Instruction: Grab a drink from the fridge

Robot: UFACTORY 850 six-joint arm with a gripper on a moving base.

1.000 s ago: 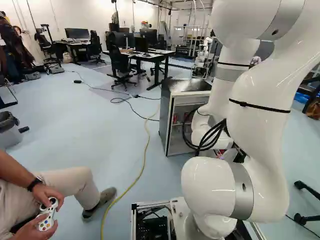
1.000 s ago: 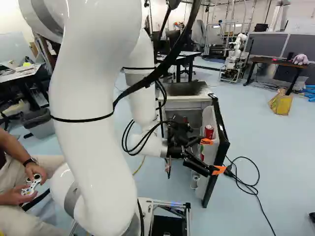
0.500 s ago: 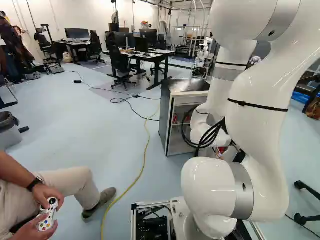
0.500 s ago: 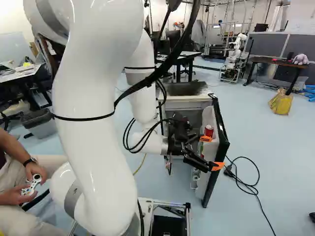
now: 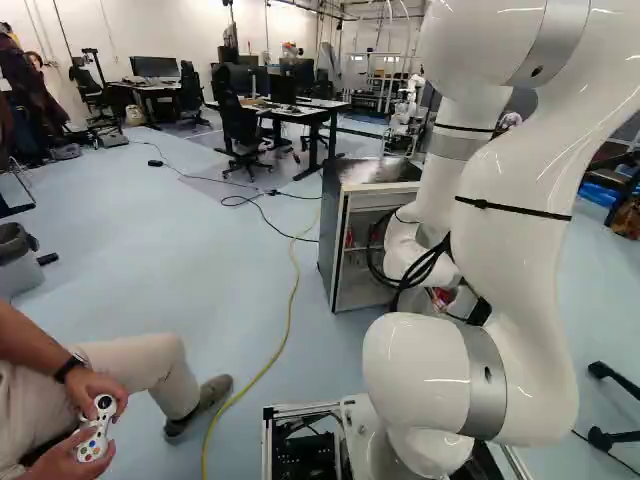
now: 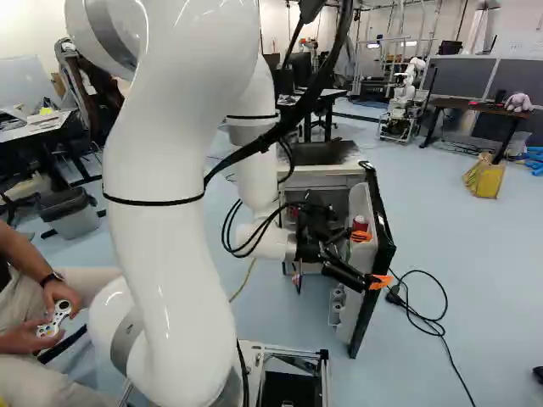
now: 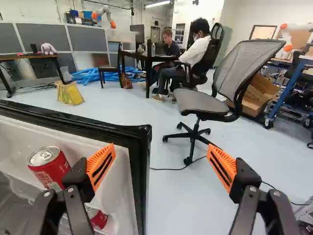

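Note:
In the right base view my gripper (image 6: pixel 370 259) is at the inner side of the open fridge door (image 6: pixel 384 254), its orange-tipped fingers apart. Seen from the wrist, the gripper (image 7: pixel 160 155) stands wide open with no drink between its fingers; the door's dark edge (image 7: pixel 142 161) lies between their lines. A red can (image 7: pixel 53 169) stands in the white door shelf (image 7: pixel 14 139), beside and beyond one finger. Lower in the door, another red can (image 7: pixel 99 219) is partly hidden by that same finger. The fridge body (image 5: pixel 340 240) is partly covered by my arm in the left base view.
A mesh office chair (image 7: pixel 203 100) stands outside the door. A black cable (image 6: pixel 424 318) lies on the floor right of the door. At the left of the left base view, a seated person's hands hold a controller (image 5: pixel 95 435). Another robot (image 6: pixel 405 100) stands far back.
My arm has swung a little to the right in the right base view, and the gripper has shifted slightly right and farther from the base. Fridge, door and base have stayed put.

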